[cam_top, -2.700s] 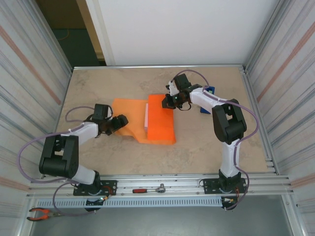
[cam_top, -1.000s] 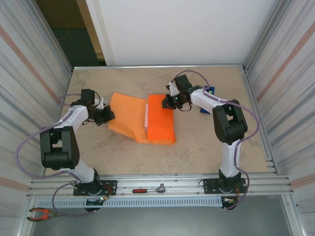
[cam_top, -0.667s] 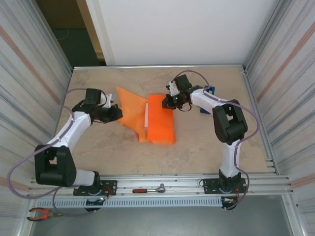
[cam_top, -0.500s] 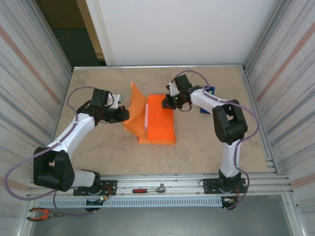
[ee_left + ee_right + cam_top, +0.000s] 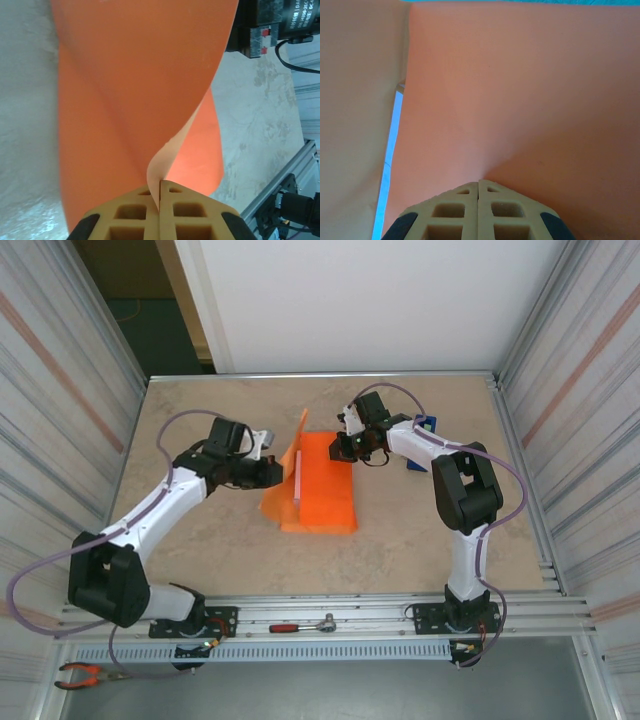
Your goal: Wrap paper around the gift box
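The orange paper (image 5: 325,495) lies folded over the gift box, of which a pale strip (image 5: 298,485) shows at the left side. My left gripper (image 5: 272,472) is shut on the paper's left edge and holds that flap upright beside the box. In the left wrist view the paper (image 5: 140,90) curls up from between the shut fingertips of the left gripper (image 5: 160,186). My right gripper (image 5: 345,448) is shut, its tips resting on the paper over the box's far end. The right wrist view shows the right gripper (image 5: 479,181) pressed against the paper (image 5: 520,90).
A blue tape dispenser (image 5: 422,440) stands right of the right gripper, behind the arm. A wrench (image 5: 305,625) lies on the front rail and pliers (image 5: 85,675) at the near left. Striped curtains close in both sides.
My left gripper has swung right and upward, drawing the left flap from lying flat on the table to standing against the box. The right arm has not moved.
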`<action>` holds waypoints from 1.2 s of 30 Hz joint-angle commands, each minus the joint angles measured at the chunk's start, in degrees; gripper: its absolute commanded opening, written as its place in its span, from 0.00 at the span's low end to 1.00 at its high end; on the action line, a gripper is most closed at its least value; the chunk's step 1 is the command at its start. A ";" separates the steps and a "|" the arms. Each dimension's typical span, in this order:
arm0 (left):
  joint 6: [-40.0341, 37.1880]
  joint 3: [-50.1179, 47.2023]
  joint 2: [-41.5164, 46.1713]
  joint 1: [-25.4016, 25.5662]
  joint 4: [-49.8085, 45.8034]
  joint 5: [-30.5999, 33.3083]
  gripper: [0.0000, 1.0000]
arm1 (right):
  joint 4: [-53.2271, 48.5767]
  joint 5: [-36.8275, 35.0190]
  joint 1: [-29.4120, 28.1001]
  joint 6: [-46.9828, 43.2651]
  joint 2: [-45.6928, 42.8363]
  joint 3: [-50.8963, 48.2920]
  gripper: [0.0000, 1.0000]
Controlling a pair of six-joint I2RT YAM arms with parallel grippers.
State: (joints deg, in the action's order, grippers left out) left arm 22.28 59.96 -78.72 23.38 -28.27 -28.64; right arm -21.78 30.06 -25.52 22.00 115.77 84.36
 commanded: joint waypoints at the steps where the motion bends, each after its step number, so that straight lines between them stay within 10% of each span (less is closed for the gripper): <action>1: 5.77 2.92 -2.37 3.21 1.58 0.40 0.01 | -4.85 -4.30 -0.85 0.14 2.94 -2.80 0.00; 14: 16.29 10.38 -20.24 13.10 9.78 2.47 0.01 | -4.59 -4.30 -1.38 0.68 3.35 -2.96 0.00; 36: 27.59 8.54 -25.68 14.57 22.69 0.55 0.02 | -3.93 -4.23 -2.41 1.27 3.61 -3.63 0.00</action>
State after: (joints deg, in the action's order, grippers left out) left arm 47.29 69.82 -102.59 36.29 -11.09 -25.50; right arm -21.37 29.76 -25.78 22.26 115.72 84.09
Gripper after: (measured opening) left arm 0.049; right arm 0.041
